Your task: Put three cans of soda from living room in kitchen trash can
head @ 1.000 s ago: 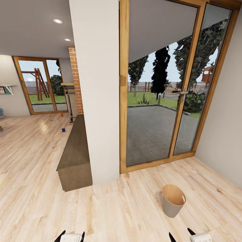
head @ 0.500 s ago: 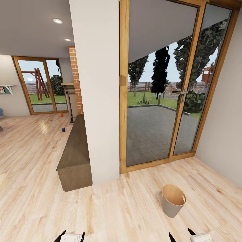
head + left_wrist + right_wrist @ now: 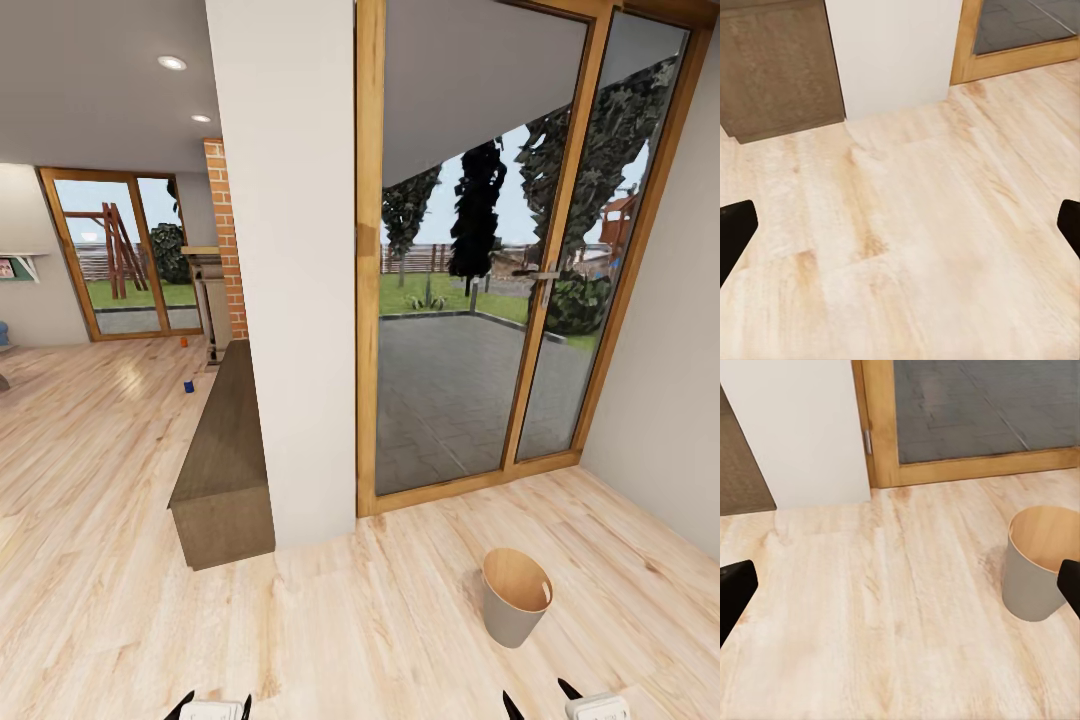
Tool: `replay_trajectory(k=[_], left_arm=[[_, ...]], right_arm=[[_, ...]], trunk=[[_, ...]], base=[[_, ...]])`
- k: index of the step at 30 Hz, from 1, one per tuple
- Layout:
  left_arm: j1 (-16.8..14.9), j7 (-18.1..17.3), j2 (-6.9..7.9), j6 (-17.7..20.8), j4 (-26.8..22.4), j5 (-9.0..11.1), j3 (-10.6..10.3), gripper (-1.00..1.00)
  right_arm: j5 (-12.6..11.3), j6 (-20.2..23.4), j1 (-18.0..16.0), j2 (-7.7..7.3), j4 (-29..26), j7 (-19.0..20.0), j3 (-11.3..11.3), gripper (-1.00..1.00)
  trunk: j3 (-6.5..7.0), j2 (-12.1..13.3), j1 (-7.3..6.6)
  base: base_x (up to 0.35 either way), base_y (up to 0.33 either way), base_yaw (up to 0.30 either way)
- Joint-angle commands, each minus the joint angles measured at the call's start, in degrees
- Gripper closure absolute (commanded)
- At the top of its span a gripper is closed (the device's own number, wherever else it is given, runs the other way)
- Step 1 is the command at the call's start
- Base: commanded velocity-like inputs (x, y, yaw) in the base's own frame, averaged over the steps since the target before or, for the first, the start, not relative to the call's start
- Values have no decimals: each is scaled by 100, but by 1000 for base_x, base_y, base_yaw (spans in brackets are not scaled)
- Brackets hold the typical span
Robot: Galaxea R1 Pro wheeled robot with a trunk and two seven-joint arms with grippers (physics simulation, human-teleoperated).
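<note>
Two cans, orange [image 3: 183, 341] and blue [image 3: 188, 386], stand far beyond the bin [image 3: 515, 596]; both grippers [image 3: 900, 225] [image 3: 900, 585] gape wide, empty.

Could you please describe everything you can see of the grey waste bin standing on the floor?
The round, tapered grey waste bin stands upright on the light wooden plank floor, in front of the wood-framed glass door. Its outside is matte grey, its inside brown and wood-coloured, with an oval handle cut-out near the rim. It looks empty. Nothing touches it but the floor; the right wrist view shows it too.
</note>
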Motion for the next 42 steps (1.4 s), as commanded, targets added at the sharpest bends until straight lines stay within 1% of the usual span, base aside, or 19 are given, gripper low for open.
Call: replay_trajectory(k=[1, 42], left_arm=[[0, 1, 0, 0, 1, -2, -1, -100], [0, 14, -1, 0, 6, -8, -21, -100]], right_arm=[[0, 1, 1, 0, 0, 0, 0, -100], [0, -2, -3, 1, 2, -29, 0, -100]], trunk=[[0, 0, 0], [0, 0, 0]], base=[[0, 0, 0], [0, 0, 0]])
